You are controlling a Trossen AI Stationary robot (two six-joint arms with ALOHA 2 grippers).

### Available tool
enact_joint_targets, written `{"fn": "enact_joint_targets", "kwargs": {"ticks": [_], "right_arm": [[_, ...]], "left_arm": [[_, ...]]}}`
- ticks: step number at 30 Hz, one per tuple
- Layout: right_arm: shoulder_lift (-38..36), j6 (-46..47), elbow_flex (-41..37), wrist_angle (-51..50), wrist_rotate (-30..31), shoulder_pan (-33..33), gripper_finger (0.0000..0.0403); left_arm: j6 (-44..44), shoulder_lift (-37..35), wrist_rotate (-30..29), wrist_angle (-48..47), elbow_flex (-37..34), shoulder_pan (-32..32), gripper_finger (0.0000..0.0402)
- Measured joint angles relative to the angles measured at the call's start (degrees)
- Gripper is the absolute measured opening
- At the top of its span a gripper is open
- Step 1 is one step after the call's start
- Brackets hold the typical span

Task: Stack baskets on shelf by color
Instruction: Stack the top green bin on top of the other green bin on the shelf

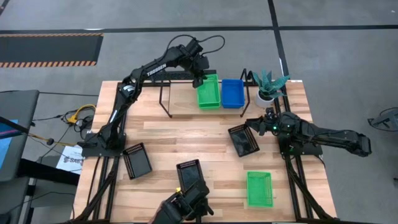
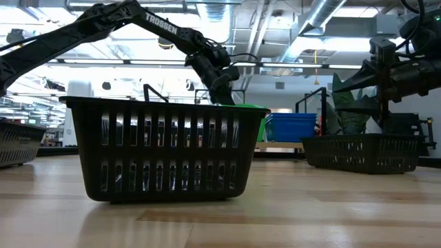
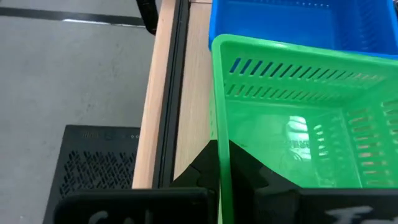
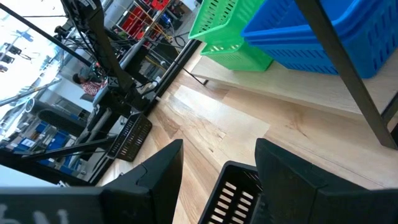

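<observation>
Left tool (image 1: pixel 200 79): we see it at the far end of the green basket on the shelf (image 1: pixel 209 92), its fingers (image 3: pixel 245 168) clenched over that basket's end wall, one inside and one outside.
Right tool (image 1: pixel 260 127): we find it spread apart above the right rim of a black basket (image 1: pixel 244 140); the right wrist view shows both fingers (image 4: pixel 283 168) wide apart with that basket's rim between them, and we cannot tell whether they touch it.
Shelf (image 1: pixel 180 84): a raised plank along the counter's far edge, on thin black legs.
Blue basket (image 1: pixel 232 93): on the shelf, just beside the green one, towards the counter's right edge.
Black basket, right of middle: on the counter (image 1: pixel 186 134) in front of the shelf, turned at an angle.
Second black basket (image 1: pixel 137 160): near the counter's left edge.
Third black basket (image 1: pixel 191 175): at the middle of the near edge.
Second green basket (image 1: pixel 259 188): near the counter's near right corner.
Plant pot (image 1: pixel 267 94): white, at the far right corner, beside the shelf's right end.
</observation>
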Motion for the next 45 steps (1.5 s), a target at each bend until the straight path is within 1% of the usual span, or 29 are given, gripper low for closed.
{"fn": "enact_joint_targets", "kwargs": {"ticks": [3, 6, 16, 23, 25, 30, 40, 45], "right_arm": [[0.00, 0.00, 0.00, 0.00, 0.00, 0.00, 0.0224], [0.00, 0.00, 0.00, 0.00, -0.02, 0.00, 0.0224], [0.00, -0.04, 0.00, 0.00, -0.01, 0.00, 0.0224], [0.00, -0.09, 0.00, 0.00, -0.02, 0.00, 0.0224], [0.00, -0.09, 0.00, 0.00, -0.02, 0.00, 0.0224], [0.00, -0.09, 0.00, 0.00, -0.02, 0.00, 0.0224], [0.00, -0.09, 0.00, 0.00, -0.02, 0.00, 0.0224], [0.00, -0.09, 0.00, 0.00, -0.02, 0.00, 0.0224]], "left_arm": [[0.37, 0.00, 0.79, 0.00, 0.00, -0.02, 0.0003], [0.98, -0.01, 2.71, 0.00, 0.00, -0.11, 0.0018], [0.87, -0.02, 2.70, -0.18, 0.28, -0.17, 0.0117], [-2.18, -0.02, 2.35, -1.14, 5.28, -0.13, 0.0167], [-3.58, -0.07, 1.50, -1.16, 6.88, -0.13, 0.0174], [-6.13, -0.68, 1.44, -0.12, 6.75, -0.13, 0.0178], [-5.46, -0.68, 1.12, -0.42, 6.73, -0.02, 0.0178], [-6.75, -0.68, 1.12, 0.10, 6.73, 0.00, 0.0178]]}}
